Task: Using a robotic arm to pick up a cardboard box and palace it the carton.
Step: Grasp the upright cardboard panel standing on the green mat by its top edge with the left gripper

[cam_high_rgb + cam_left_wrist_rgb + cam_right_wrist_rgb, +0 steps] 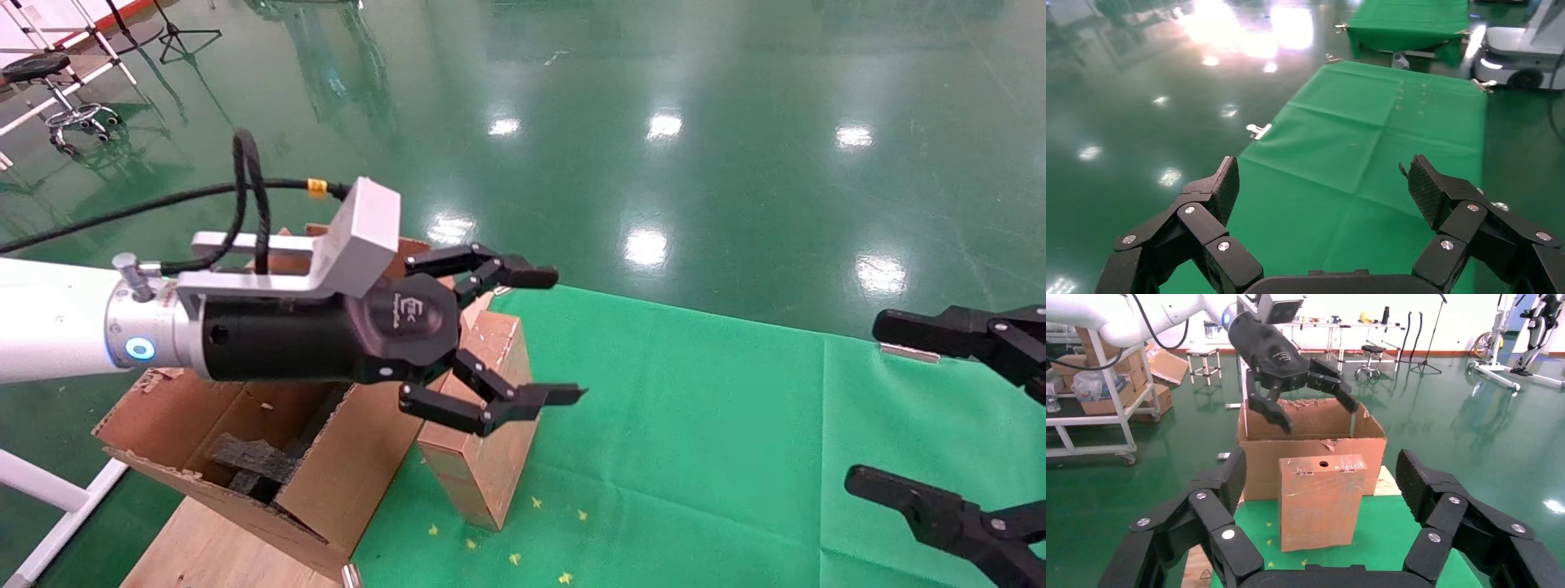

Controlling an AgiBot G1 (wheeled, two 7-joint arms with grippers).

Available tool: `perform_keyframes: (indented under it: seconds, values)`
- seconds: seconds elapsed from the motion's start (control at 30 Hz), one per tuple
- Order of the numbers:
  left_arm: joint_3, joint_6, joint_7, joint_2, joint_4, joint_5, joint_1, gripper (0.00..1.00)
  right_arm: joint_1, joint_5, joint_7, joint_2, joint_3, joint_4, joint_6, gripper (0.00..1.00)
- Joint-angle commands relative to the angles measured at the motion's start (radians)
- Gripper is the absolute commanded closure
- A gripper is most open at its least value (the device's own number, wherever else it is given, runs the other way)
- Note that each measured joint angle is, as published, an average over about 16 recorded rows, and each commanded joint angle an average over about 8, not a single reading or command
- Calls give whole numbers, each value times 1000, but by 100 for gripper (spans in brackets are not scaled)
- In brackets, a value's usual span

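The robotic arm (49,327) on the robot's left side reaches in almost level from the left, white with a silver wrist and a lit blue ring. A silver camera block (359,233) sits on top of the wrist, and a black cable (245,192) loops above it. The left gripper (523,339) points to the right with its two black linked fingers spread wide and nothing between them. The right gripper (899,408) stays low at the right edge, also with fingers wide apart and empty, pointing toward the left arm.
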Motion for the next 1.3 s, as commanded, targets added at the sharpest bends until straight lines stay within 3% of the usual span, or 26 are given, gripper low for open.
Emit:
perform_keyframes:
  seconds: [0.03,0.2,0.33,0.6,1.03,1.13,1.3]
  values:
    - [5,-16,-16,3,5,7,-9,0,0,0,0,0,0,0,0,100]
    - [23,-44,-44,-10,-13,77,-40,0,0,0,0,0,0,0,0,100]
    - [77,-77,-145,-3,-41,236,-118,0,0,0,0,0,0,0,0,100]
    - [210,-69,-483,88,-47,545,-305,0,0,0,0,0,0,0,0,100]
    - [373,75,-1088,209,-50,946,-472,0,0,0,0,0,0,0,0,100]
    - [393,101,-1181,237,-51,989,-486,0,0,0,0,0,0,0,0,100]
    - [390,95,-1255,256,-51,964,-463,0,0,0,0,0,0,0,0,100]
